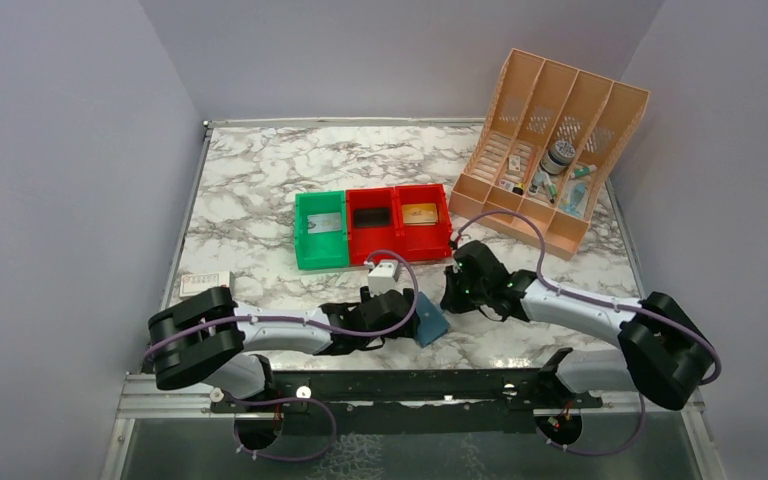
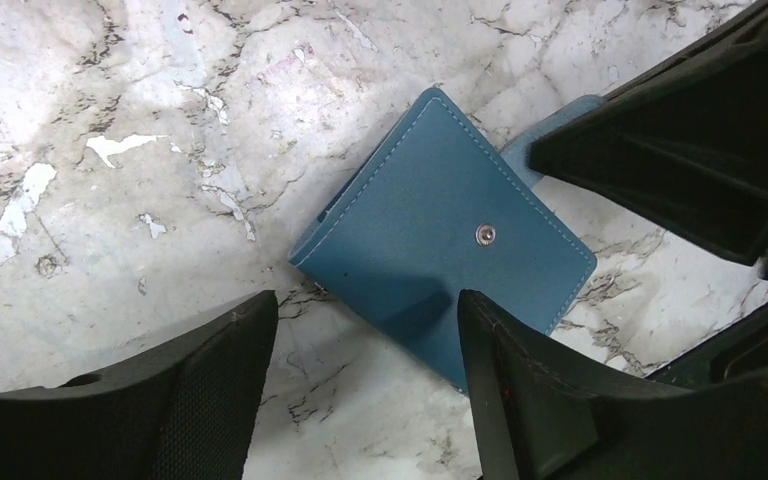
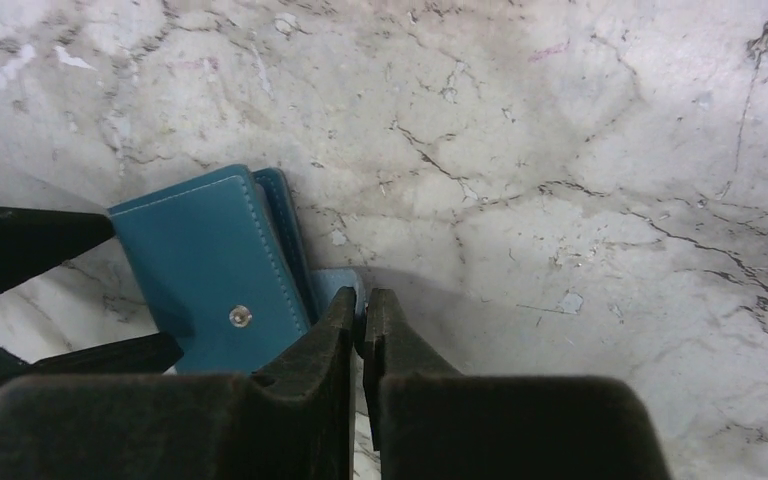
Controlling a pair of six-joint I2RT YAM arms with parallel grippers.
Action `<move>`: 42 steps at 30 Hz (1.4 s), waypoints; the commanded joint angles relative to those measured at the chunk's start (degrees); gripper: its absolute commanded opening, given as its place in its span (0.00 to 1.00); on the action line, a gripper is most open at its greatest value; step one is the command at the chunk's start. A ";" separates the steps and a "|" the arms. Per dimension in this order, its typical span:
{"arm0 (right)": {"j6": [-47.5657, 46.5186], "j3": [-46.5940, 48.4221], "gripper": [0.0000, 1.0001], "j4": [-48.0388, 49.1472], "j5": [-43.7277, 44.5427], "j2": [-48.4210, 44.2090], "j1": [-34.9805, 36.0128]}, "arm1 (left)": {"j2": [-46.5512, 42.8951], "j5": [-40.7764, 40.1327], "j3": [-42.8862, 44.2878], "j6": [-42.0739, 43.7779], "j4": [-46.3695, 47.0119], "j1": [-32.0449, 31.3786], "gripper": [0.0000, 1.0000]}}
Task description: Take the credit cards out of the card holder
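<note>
The card holder [image 1: 430, 326] is a small blue wallet lying closed on the marble, snap stud up [image 2: 440, 230] [image 3: 215, 270]. My left gripper [image 2: 360, 320] [image 1: 402, 322] stands open low over the wallet's near corner, and its right finger [image 2: 500, 350] overlaps the edge. My right gripper [image 3: 363, 305] [image 1: 454, 292] is shut, with its tips at the wallet's pale blue flap [image 3: 332, 283] [image 2: 560, 118]. The flap is pinched. One tan-gold credit card [image 1: 420, 213] lies in the right red bin, and a pale grey one [image 1: 325, 222] lies in the green bin.
Three bins stand in a row behind the arms: green [image 1: 305, 245], red [image 1: 372, 243], red [image 1: 442, 228]. The middle one holds something dark. A white-and-red flat box [image 1: 205, 283] lies at the left. A tan file rack [image 1: 550, 140] with small items stands at the back right.
</note>
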 commanded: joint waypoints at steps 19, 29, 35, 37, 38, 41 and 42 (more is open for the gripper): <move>7.24 1.13 0.01 9.25 -27.72 -12.52 0.04 | -31.86 -8.57 -5.57 -1.24 -18.88 -0.19 0.99; 13.76 -2.68 0.02 17.10 -28.21 -10.43 0.13 | -39.31 -7.78 -7.50 -0.58 -20.72 -0.16 0.99; 12.07 -0.23 0.02 9.15 -9.96 -11.33 -0.93 | -36.21 -3.66 -8.72 0.69 -14.34 -0.10 0.99; 12.64 -0.39 0.03 3.61 -3.75 -10.99 -1.91 | -35.16 -2.59 -9.30 0.55 -11.90 -0.13 0.99; 12.79 -2.34 0.04 3.76 -3.45 -11.16 -2.61 | -34.58 -2.00 -9.77 0.64 -10.23 -0.16 0.99; 14.93 -8.98 0.04 7.66 -7.63 -11.23 -6.53 | -32.46 0.54 -11.23 1.95 -3.99 -0.17 0.97; 16.18 -10.95 0.04 8.82 -8.00 -11.28 -7.25 | -31.48 1.31 -11.31 2.19 -2.50 -0.13 0.96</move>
